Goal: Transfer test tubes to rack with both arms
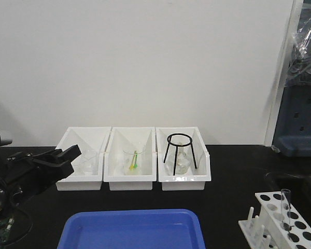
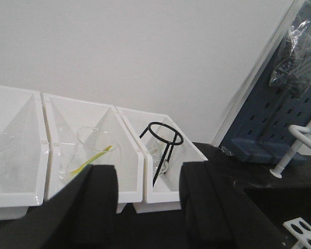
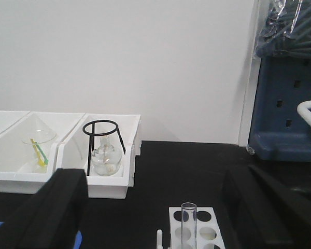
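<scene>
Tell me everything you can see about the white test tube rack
The rack is a small white plastic stand at the right near corner of the black table, partly cut off by the picture's edge. Its flat top plate is pierced by rows of round holes, and short upright pegs line its left side. One clear glass test tube stands upright in a hole; the other visible holes look empty. In the right wrist view the rack sits between the open right gripper fingers, untouched.

This looks like a science lab. A black table [image 1: 233, 171] holds white bins [image 1: 133, 158] with a glass beaker [image 1: 133, 157], a round flask [image 3: 105, 161], and a test tube [image 1: 286, 207] in a white rack [image 1: 295, 223]. The blue thing [image 1: 300, 119] on the right may be a pegboard.
</scene>
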`<state>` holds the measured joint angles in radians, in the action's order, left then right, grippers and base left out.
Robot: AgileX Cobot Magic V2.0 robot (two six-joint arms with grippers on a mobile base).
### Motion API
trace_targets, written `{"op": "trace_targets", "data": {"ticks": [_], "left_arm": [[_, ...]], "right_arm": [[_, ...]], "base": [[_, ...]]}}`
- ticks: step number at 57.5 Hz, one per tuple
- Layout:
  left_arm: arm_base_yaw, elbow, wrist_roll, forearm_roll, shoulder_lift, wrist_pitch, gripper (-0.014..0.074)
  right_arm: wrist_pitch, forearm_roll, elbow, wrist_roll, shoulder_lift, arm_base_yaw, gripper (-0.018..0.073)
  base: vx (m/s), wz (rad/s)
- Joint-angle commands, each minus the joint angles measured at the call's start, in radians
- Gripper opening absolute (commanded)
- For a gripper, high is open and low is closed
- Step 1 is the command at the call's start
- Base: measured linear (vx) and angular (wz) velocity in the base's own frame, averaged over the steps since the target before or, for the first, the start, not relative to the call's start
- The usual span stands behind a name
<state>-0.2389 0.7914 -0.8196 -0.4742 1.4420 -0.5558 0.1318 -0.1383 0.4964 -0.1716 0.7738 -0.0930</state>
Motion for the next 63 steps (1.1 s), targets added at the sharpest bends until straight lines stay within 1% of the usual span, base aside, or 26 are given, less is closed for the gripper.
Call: {"op": "trace_targets", "data": {"ticks": [1, 10, 14, 24, 30, 37, 40, 45, 51, 58, 61, 63], "left_arm": [[0.001, 0.031, 0.001, -0.007, -0.033, -0.072, 0.0407], [0.001, 0.027, 0.0, -0.074, -0.034, -0.084, 0.0328], [0.001, 0.027, 0.0, -0.081, -0.037, -0.105, 0.0279], [0.002, 0.002, 0.003, -0.08, -0.119, -0.122, 0.0103], [0.002, -0.073, 0.003, -0.08, -0.202, -0.11, -0.0008], [0.002, -0.209, 0.005, -0.036, -0.328, -0.084, -0.0006], [0.002, -0.268, 0.03, -0.019, -0.388, -0.054, -0.0006], [0.002, -0.353, 0.17, 0.031, -0.516, 0.031, -0.0006], [0.002, -0.422, 0.383, 0.148, -0.648, 0.149, -0.0006], [0.002, -0.468, 0.654, 0.309, -0.813, 0.361, -0.0006], [0.002, -0.477, 0.749, 0.346, -0.87, 0.448, -0.0006], [0.002, -0.483, 0.801, 0.351, -0.909, 0.504, -0.0006]], "right_arm": [[0.078, 0.009, 0.029, -0.002, -0.009, 0.002, 0.0592], [0.077, 0.009, 0.029, -0.002, -0.009, 0.002, 0.0592], [0.077, 0.009, 0.029, -0.002, -0.009, 0.002, 0.0592], [0.078, 0.009, 0.029, -0.002, -0.009, 0.002, 0.0592], [0.077, 0.009, 0.029, -0.002, -0.009, 0.002, 0.0592], [0.077, 0.009, 0.029, -0.002, -0.009, 0.002, 0.0592], [0.077, 0.009, 0.029, -0.002, -0.009, 0.002, 0.0592], [0.077, 0.009, 0.029, -0.002, -0.009, 0.002, 0.0592], [0.077, 0.009, 0.029, -0.002, -0.009, 0.002, 0.0592], [0.077, 0.009, 0.029, -0.002, -0.009, 0.002, 0.0592], [0.077, 0.009, 0.029, -0.002, -0.009, 0.002, 0.0592], [0.077, 0.009, 0.029, -0.002, -0.009, 0.002, 0.0592]], "base": [[0.0, 0.0], [0.0, 0.0], [0.0, 0.0], [0.0, 0.0], [0.0, 0.0], [0.0, 0.0], [0.0, 0.0], [0.0, 0.0], [0.0, 0.0], [0.0, 0.0], [0.0, 0.0], [0.0, 0.0]]}}
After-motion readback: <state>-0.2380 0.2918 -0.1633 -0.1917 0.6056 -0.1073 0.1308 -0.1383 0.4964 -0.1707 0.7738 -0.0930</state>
